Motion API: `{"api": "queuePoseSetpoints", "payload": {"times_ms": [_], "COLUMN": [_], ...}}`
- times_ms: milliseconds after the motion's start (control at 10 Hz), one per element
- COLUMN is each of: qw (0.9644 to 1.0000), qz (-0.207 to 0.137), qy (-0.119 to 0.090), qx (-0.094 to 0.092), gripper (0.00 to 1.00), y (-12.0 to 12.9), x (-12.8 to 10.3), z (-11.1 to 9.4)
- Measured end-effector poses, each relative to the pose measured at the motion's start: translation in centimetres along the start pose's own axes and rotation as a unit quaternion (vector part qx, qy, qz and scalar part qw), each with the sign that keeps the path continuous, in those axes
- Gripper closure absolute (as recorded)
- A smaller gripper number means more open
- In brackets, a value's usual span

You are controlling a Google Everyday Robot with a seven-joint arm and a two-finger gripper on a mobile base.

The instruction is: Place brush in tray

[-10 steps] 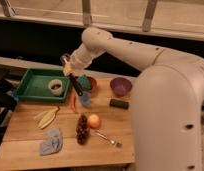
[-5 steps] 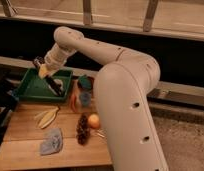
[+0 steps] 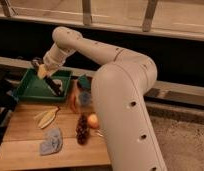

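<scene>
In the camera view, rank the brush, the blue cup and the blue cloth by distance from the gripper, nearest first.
The gripper hangs over the back part of the green tray.
1. Brush: held in the gripper, above the tray.
2. Blue cup: on the table, right of the tray.
3. Blue cloth: near the table's front edge.

one high view behind the arm [image 3: 120,85], down at table [image 3: 22,137]; gripper [image 3: 41,69] over tray [image 3: 26,91]

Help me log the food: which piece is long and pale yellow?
The banana, left of the dark grapes and round orange fruit. The tool is over the green tray.
</scene>
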Motion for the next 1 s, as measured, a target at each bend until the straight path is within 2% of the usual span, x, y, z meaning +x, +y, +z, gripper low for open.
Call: {"api": "queuePoseSetpoints", "payload": {"times_ms": [100, 400, 600, 700, 800, 900, 1000], "qw": [0.9999, 0.9963, 0.9926, 0.9911, 0.9903, 0.9914, 0.9944], "qz": [-0.009, -0.044, -0.058, -0.059, -0.056, -0.05, -0.042], "qy": [0.009, 0.063, 0.093, 0.107, 0.117, 0.116, 0.097], "qx": [-0.009, -0.038, -0.053, -0.053, -0.049, -0.036, -0.001], "gripper": [1.0, 1.0, 1.0, 1.0, 1.0, 1.0, 1.0], "y": [0.5, 1.7, 1.8, 1.4, 1.1, 0.6, -0.1], "x": [-0.5, -3.2, -3.5, -3.4, -3.2, -3.0, -2.8], "z": [1.3, 6.5, 8.5, 9.1, 9.8, 9.9, 9.4]}}
